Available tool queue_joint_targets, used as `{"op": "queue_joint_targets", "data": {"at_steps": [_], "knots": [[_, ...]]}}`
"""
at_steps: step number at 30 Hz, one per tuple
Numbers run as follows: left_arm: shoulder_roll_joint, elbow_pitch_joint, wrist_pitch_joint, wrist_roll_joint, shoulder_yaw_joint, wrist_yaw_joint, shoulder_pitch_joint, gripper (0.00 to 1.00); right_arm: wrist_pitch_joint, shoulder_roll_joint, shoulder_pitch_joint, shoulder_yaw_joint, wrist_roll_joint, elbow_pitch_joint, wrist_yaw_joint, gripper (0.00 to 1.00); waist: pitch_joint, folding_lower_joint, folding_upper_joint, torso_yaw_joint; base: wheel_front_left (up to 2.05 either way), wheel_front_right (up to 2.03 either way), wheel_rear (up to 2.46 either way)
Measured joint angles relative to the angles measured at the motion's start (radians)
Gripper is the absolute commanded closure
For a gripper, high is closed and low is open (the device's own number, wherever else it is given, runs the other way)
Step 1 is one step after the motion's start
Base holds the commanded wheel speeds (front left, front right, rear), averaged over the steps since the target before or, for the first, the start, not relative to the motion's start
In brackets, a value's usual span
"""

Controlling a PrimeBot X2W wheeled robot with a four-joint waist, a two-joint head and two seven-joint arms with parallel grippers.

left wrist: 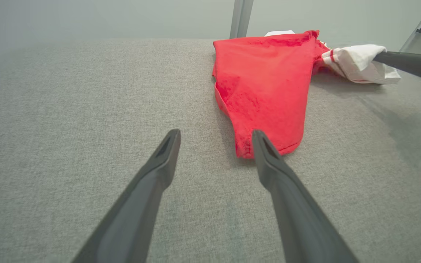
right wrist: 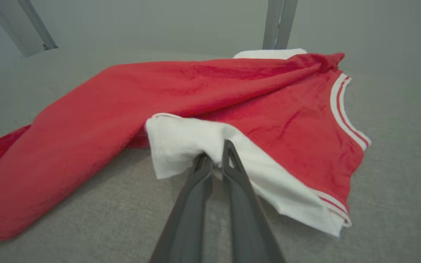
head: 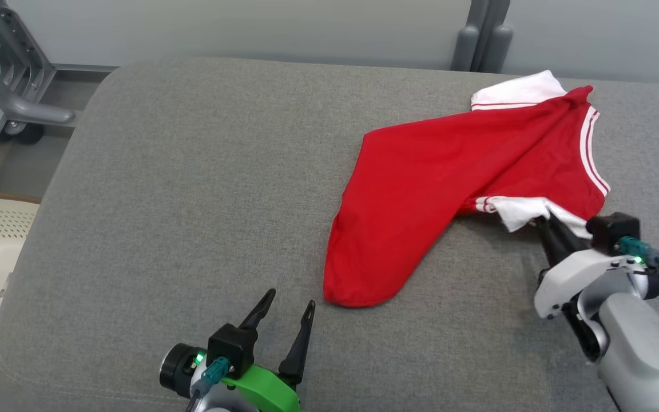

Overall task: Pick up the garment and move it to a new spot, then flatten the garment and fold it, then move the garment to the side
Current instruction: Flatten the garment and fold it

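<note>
The garment is lying rumpled on the far right part of the grey padded surface. Its red body is trailing in one long fold toward the near middle, and one white sleeve is bunching at its near right side. The right tool is gripping that near sleeve: in the right wrist view its two dark fingers are standing almost together, with white cloth gathered between their tips, while the rest of the shirt is resting on the surface. The left tool is waiting low at the near edge, jaws spread wide and holding nothing. It is pointing toward the hem end of the red fold and sitting just beside it; whether a fingertip is touching the cloth I cannot tell. This looks like the flattening step, a pull on the sleeve to spread the shirt out in place, with folding not yet begun. The next move is probably calling for the right tool to open and let go of the sleeve, leaving the shirt lying flatter on the surface. A pinch on one sleeve is a thin hold, so a quick pull is likely risking a slip, and the left tool may be needed on the hem.
</note>
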Motion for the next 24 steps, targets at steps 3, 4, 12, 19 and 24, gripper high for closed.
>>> {"op": "queue_joint_targets", "data": {"at_steps": [3, 4, 12, 19, 24], "knots": [[0.0, -0.006, 0.0, -0.001, 0.004, 0.0, 0.012, 0.0, 0.0, -0.046, 0.036, -0.063, -0.003, -0.108, 0.0, 1.0, -0.015, 0.0, 0.0, -0.012, 0.0, 0.0, 0.0], [0.0, -0.008, 0.0, -0.002, 0.006, 0.0, 0.014, 0.0, 0.0, -0.059, 0.052, -0.079, -0.007, -0.138, 0.0, 1.0, -0.02, 0.0, 0.0, -0.017, 0.0, 0.0, 0.0], [0.0, -0.013, 0.0, -0.014, 0.001, 0.001, 0.028, 0.0, 0.117, -0.12, 0.175, -0.14, -0.001, -0.405, 0.0, 1.0, -0.044, 0.0, 0.0, -0.038, 0.0, 0.0, 0.0], [0.0, -0.002, 0.0, -0.018, 0.001, 0.005, 0.03, 0.0, 0.293, -0.109, 0.34, -0.193, 0.033, -0.563, 0.0, 0.0, -0.041, 0.0, 0.0, -0.032, 0.0, 0.0, 0.0], [0.0, 0.006, 0.0, -0.014, 0.011, 0.009, 0.031, 0.0, 0.277, -0.052, 0.392, -0.248, -0.005, -0.614, 0.0, 0.0, -0.048, 0.0, 0.0, -0.042, 0.0, 0.0, 0.0]]}}
